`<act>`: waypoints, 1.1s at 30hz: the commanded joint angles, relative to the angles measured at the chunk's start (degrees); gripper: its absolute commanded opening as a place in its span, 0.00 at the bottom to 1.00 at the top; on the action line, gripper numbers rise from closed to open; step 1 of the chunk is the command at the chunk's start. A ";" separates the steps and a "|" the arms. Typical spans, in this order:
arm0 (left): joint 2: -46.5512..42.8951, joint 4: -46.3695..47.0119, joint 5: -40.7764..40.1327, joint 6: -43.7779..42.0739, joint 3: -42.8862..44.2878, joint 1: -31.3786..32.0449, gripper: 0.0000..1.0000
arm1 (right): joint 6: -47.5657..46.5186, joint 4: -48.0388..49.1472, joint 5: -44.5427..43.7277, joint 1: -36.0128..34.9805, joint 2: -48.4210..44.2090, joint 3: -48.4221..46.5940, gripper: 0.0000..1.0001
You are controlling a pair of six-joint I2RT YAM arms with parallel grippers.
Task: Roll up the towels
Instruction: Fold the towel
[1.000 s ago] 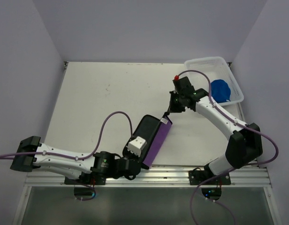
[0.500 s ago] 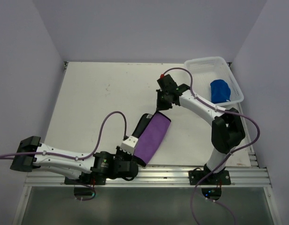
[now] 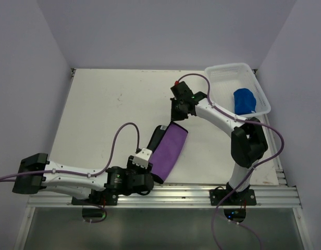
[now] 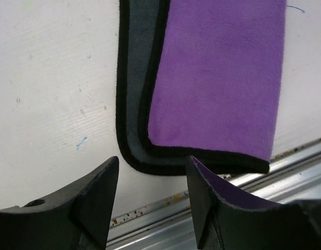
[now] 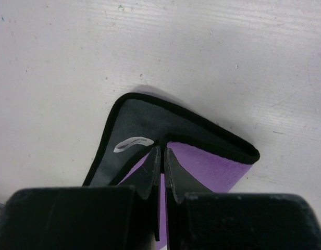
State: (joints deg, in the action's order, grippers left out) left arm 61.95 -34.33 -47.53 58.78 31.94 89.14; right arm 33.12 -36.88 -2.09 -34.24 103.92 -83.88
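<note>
Two robot arms at a white table, working on a folded purple towel.
From above, the purple towel (image 3: 169, 150) lay folded lengthwise on the table (image 3: 108, 104) between the arms, its black side (image 3: 156, 137) showing as a strip along the left. The left gripper (image 3: 142, 158) sat at the towel's near end and the right gripper (image 3: 180, 112) at its far end. The blue towel (image 3: 245, 100) lay bunched in the white mesh basket (image 3: 228, 67) at the far right corner. In the left wrist view, the left gripper (image 4: 152, 162) stood with its jaws apart, holding nothing, the towel's (image 4: 218, 78) near rounded corner just beyond the tips. In the right wrist view, the right gripper (image 5: 161, 154) was pressed closed, pinching the purple towel's (image 5: 212, 169) edge at the fold, with a small white tag (image 5: 132, 143) on the black side just left of the tips.
</note>
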 commanded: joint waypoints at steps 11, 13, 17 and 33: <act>-0.17 24.03 9.91 -14.31 -5.66 -15.49 0.47 | 0.19 1.99 -0.29 -0.39 -1.09 -0.06 0.00; 0.53 25.01 10.61 -15.19 -5.40 -15.58 0.45 | 0.19 2.08 -0.20 -0.39 -1.00 0.03 0.00; 3.95 25.63 11.49 -15.63 -4.35 -15.67 0.42 | 0.19 2.34 0.06 -0.39 -0.65 0.12 0.00; 4.49 21.24 11.41 -10.71 -6.37 -15.75 0.41 | 0.10 2.69 -0.20 -0.30 -0.56 1.17 0.00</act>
State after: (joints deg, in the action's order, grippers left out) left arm 67.05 -12.43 -34.70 46.19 25.61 73.63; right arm 33.19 -35.48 -2.02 -34.39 103.92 -82.91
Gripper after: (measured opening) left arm 0.405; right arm 0.023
